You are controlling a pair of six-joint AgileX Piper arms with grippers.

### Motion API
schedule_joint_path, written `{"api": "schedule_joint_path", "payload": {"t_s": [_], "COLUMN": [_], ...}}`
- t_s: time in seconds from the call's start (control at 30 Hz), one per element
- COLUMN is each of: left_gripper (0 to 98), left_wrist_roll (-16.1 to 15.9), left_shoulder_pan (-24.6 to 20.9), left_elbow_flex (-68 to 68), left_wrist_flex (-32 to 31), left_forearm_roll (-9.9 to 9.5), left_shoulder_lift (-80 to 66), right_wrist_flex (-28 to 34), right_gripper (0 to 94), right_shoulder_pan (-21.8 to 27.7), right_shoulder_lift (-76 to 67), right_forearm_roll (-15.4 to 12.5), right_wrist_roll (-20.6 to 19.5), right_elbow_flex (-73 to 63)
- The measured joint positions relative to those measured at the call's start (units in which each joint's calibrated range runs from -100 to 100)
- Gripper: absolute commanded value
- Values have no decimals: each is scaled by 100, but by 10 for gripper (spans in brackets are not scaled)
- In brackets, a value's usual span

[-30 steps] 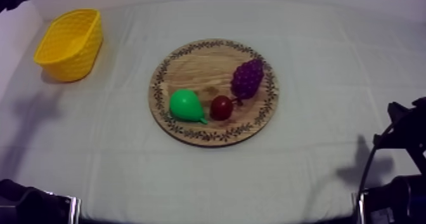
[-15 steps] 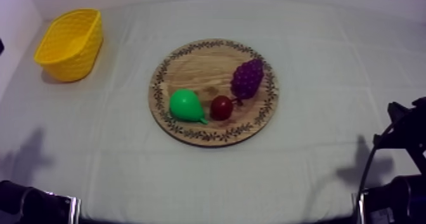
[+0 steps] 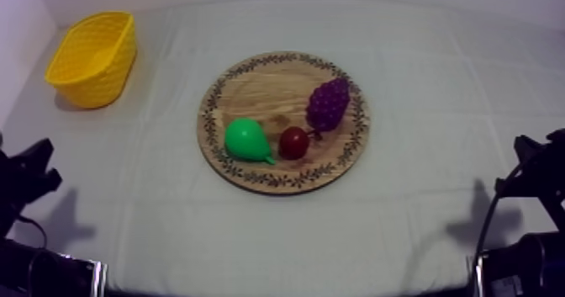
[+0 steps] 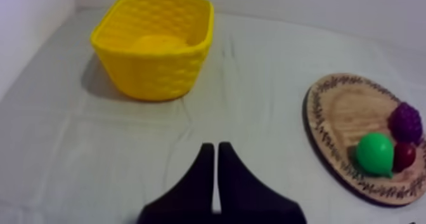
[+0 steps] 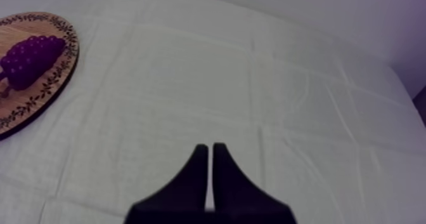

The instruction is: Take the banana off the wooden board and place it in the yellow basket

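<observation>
At the lower left of the top view, your left arm [image 3: 23, 181] is now sitting low by the edge. A second ago it was up in the upper left corner, above the yellow plastic basket with the woven pattern [image 3: 94, 75], and half a second ago it was almost out of frame. It is pulling back to rest.

The left tool [image 4: 212, 145] is pointing toward the basket with its two black fingers lying together as a narrow wedge, gripping nothing. The right tool [image 5: 207, 146] is likewise pressed closed and empty, hanging over the grey-white surface [image 5: 285, 99].

The round wooden board with the patterned rim [image 3: 277, 80] is carrying a green toy pear [image 3: 245, 139], a small red fruit [image 3: 293, 141] and a purple bunch of grapes [image 3: 328, 103]; those three are the only fruit on it.

In the left wrist view a smooth, paler yellow shape is lying on the basket's floor. You can take it for the yellow toy banana [image 4: 158, 43], though it is blending into the basket. Judging from that, the task is looking finished, and nothing is asking for another grasp.
</observation>
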Motion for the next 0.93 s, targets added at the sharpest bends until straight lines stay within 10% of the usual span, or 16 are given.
{"api": "schedule_joint_path", "payload": {"t_s": [0.93], "left_gripper": [1], "left_wrist_roll": [665], "left_shoulder_pan": [-17], "left_elbow_flex": [804], "left_wrist_flex": [-1044], "left_forearm_roll": [0], "left_shoulder_lift": [-452], "right_wrist_flex": [18], "right_gripper": [6], "right_shoulder_pan": [0], "right_shoulder_lift": [0], "right_forearm_roll": [0], "right_wrist_roll": [0], "right_elbow_flex": [0]}}
